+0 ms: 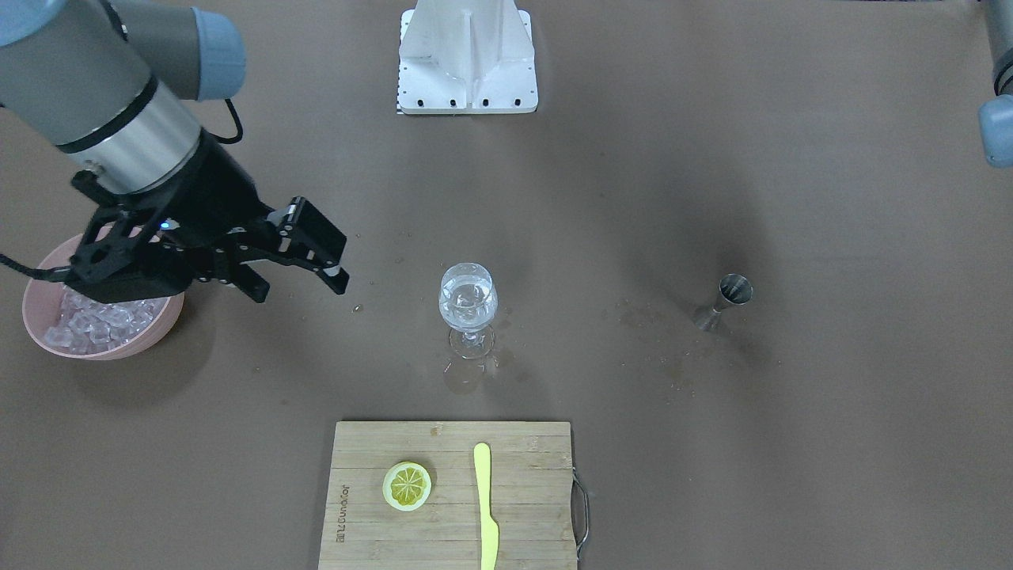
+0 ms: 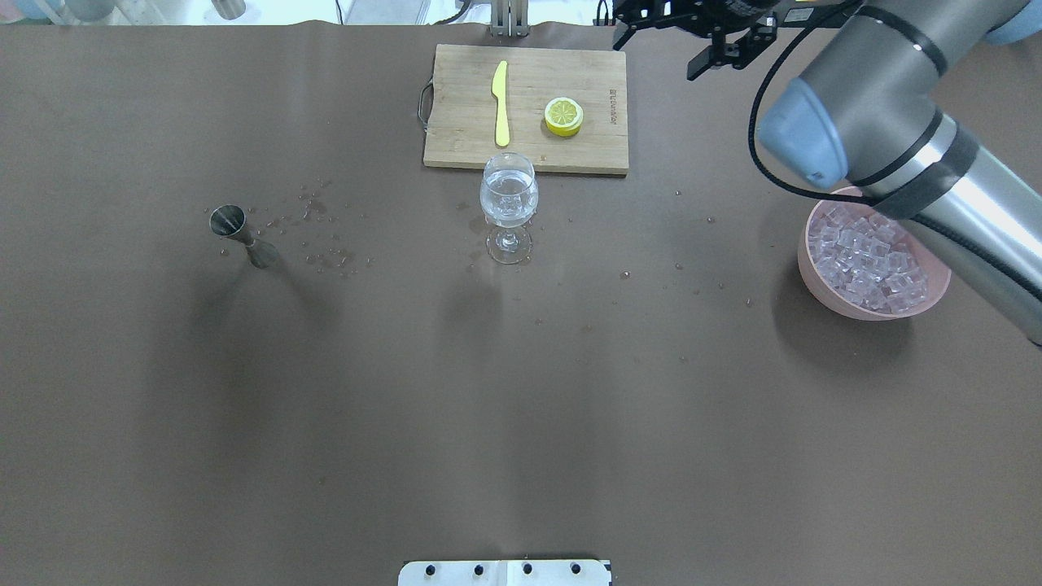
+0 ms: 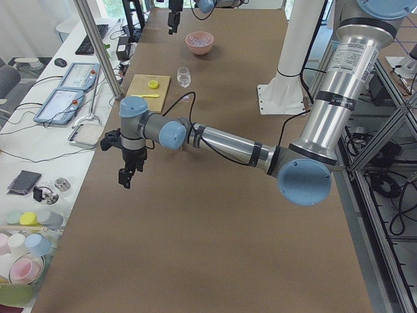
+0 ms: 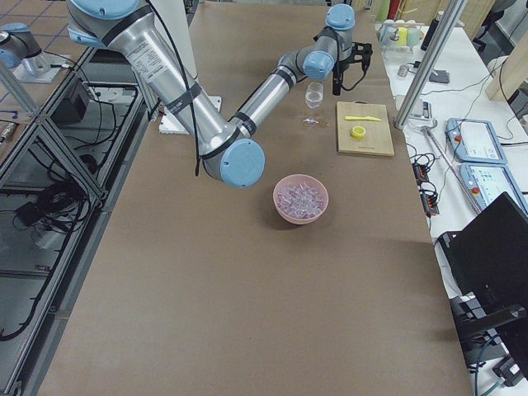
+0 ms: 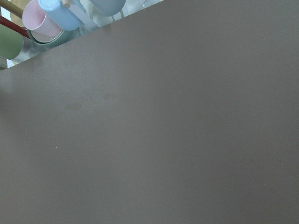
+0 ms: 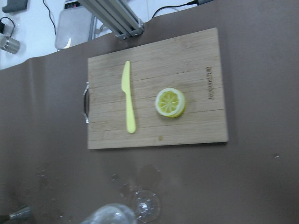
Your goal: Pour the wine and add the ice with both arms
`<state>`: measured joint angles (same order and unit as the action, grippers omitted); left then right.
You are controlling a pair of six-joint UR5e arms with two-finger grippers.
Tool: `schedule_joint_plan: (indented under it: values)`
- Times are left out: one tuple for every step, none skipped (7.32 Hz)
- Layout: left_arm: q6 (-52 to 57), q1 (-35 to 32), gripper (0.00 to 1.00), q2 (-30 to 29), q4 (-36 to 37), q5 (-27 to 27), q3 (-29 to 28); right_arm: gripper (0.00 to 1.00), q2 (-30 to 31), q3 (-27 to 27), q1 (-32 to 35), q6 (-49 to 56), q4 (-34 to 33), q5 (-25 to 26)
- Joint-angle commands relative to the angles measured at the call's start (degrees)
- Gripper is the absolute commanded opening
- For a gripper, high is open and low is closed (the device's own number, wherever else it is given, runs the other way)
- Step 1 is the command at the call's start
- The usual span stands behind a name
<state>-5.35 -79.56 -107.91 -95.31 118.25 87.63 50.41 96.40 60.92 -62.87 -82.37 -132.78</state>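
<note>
**Pour looks done, ice seemingly in**

Shows the right end effector (image 1: 297,283) released and empty, raised high, with the glass (image 1: 468,305) below and a little aside. Finds wine (image 1: 468,318) in that glass, apparently with a cube or two. Leaves the heaped ice (image 1: 99,321) in the pink bowl (image 1: 119,348), well behind. Finds the grip of the left end effector (image 3: 124,177) open. Judges little left to do.

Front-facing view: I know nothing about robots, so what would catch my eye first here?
The big right arm reaches in from the view's left, its black right gripper open beside a pink bowl heaped with ice. In the middle stands a wine glass holding clear liquid. Nearer the camera, a wooden board carries a lemon slice and a yellow knife.
</note>
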Motion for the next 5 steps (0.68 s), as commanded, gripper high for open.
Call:
schedule_joint_plan:
  values:
    - [0.08, -0.85, 0.98, 0.41, -2.07, 0.32, -0.26, 1.00, 9.74, -0.33, 8.30, 18.84, -2.44, -5.11]
    - [-0.10, -1.82, 0.98, 0.42, -1.99, 0.40, -0.70, 1.00, 12.57, -0.42, 11.12, 28.67, -7.67, -4.42]
    - [-0.10, -3.22, 0.98, 0.50, -1.90, 0.67, -1.49, 1.00, 14.69, -0.42, 14.63, 44.87, -15.81, -2.15]
    - [-0.18, -4.89, 0.98, 0.42, -1.99, 4.41, -3.50, 1.00, 15.93, -0.42, 16.32, 57.30, -21.46, 3.61]
    - [0.08, -6.73, 0.98, 0.50, -2.08, 7.67, -5.52, 1.00, 18.38, -0.85, 17.55, 62.47, -22.04, 6.54]
